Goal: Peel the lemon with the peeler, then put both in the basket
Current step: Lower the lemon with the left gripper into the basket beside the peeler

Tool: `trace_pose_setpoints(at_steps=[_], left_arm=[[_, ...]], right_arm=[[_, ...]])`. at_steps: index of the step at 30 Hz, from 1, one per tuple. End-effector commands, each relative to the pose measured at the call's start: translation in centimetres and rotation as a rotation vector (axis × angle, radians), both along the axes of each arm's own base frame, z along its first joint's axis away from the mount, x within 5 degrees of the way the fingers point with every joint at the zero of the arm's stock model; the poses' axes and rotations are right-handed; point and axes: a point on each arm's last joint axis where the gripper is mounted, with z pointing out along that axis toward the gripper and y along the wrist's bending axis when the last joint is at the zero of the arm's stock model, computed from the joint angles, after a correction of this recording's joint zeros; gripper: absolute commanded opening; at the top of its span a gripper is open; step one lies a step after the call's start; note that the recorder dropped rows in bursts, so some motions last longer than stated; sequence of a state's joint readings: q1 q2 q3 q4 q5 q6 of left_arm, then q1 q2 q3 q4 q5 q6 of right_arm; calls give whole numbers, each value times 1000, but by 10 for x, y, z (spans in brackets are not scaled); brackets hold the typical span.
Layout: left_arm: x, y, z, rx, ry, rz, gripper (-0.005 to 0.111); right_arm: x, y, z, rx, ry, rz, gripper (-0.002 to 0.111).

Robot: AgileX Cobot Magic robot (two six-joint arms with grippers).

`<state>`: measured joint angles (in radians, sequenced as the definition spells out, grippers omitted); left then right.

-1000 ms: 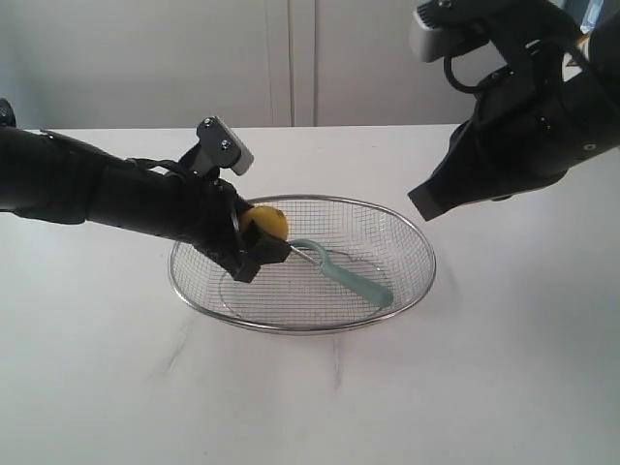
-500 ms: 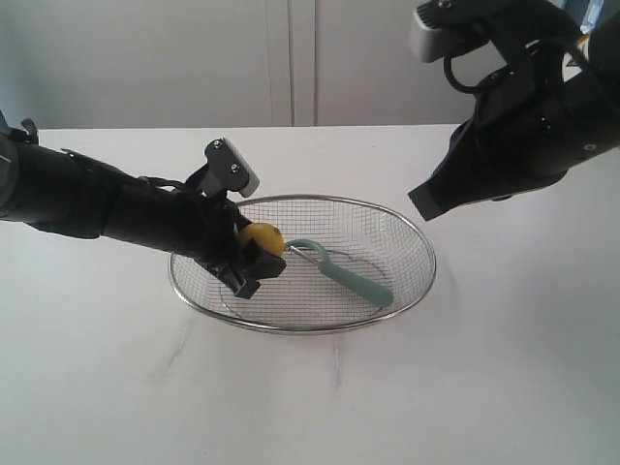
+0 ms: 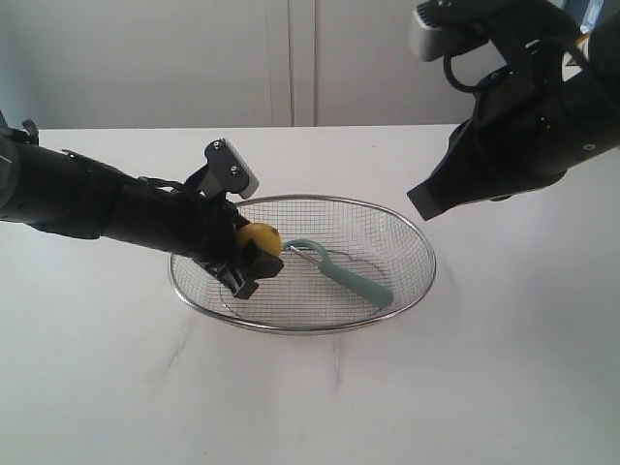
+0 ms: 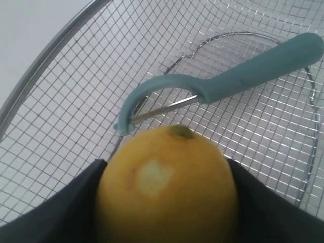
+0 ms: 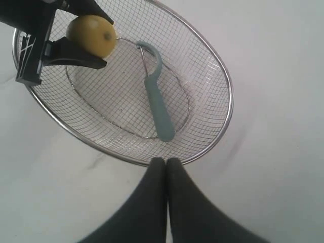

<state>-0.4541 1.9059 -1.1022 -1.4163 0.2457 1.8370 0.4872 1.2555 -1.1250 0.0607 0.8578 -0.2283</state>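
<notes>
In the left wrist view the yellow lemon [image 4: 167,187] sits between two black fingers [image 4: 61,207] and shows a small pale patch on its skin. My left gripper [image 3: 254,250] is shut on that lemon [image 3: 260,237] just inside the left side of the wire basket [image 3: 300,329]. I cannot tell whether the lemon touches the mesh. The teal-handled peeler [image 3: 354,276] lies flat on the basket floor, its blade head close to the lemon. My right gripper [image 3: 423,201] hangs shut and empty above the basket's right rim. From that wrist I see the lemon [image 5: 92,35], peeler [image 5: 158,109] and basket rim [image 5: 230,96].
The basket rests on a white tabletop [image 3: 484,387] with faint grey marks in front of it. A pale panelled wall [image 3: 291,58] runs behind the table. The right arm's dark bulk [image 3: 523,126] fills the upper right.
My left gripper has carried the lemon down and slightly left, lower inside the basket. The peeler and the right arm have not moved.
</notes>
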Motion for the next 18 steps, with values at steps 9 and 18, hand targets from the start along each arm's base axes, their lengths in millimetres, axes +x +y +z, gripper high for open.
trace_pose_setpoints(at_steps=[9, 18], left_arm=[[-4, -6, -1, -36, 28, -50, 0], [-4, -7, -13, -17, 54, -55, 11]], right_arm=[[-1, -1, 3, 9, -14, -4, 0], [-1, -1, 3, 9, -12, -4, 0]])
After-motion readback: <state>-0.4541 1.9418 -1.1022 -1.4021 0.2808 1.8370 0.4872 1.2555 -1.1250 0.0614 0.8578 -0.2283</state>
